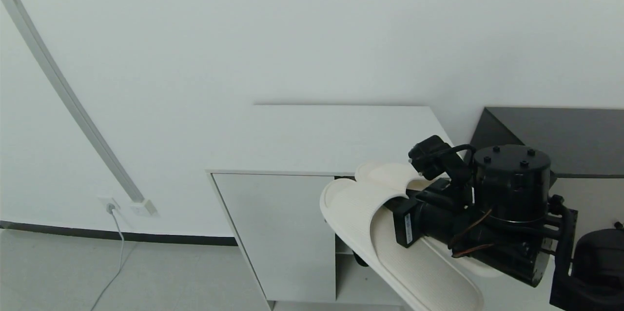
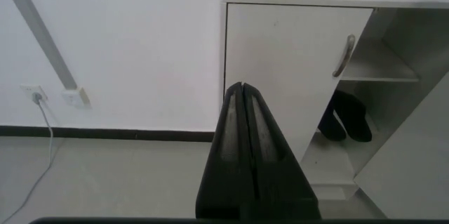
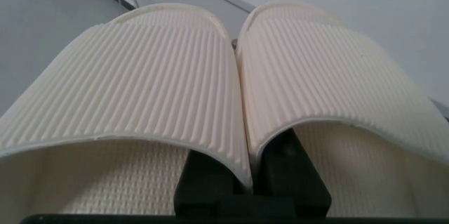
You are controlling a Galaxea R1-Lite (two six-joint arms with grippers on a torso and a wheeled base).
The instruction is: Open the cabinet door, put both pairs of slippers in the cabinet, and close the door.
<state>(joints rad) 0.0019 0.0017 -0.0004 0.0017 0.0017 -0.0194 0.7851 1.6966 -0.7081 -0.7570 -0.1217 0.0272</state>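
A plain white wall takes up most of the head view, with a grey conduit strip slanting down its left side. The white cabinet stands against the wall at centre. It is smooth and flat-panelled, with a matte top. Its left door is shut, and the left wrist view shows a curved metal handle on that door. The other door is swung open, showing a shelf inside. A dark grey slab top sits at the right edge, beside the cabinet.

The cream slippers are held in the air at lower right of centre, in front of the open half of the cabinet. Their toes point to the upper left. They have ribbed straps and finely embossed footbeds. The right arm enters from the lower right corner, its thick black cylindrical wrist lying nearly level. The right gripper has one finger inside each strap, clamping the two inner strap edges together.

The left gripper points at the shut door with its black fingers pressed together and nothing between them.

A pair of black slippers stands below the shelf, on the cabinet floor.

A white wall socket at lower left has a pale cable trailing to the floor.
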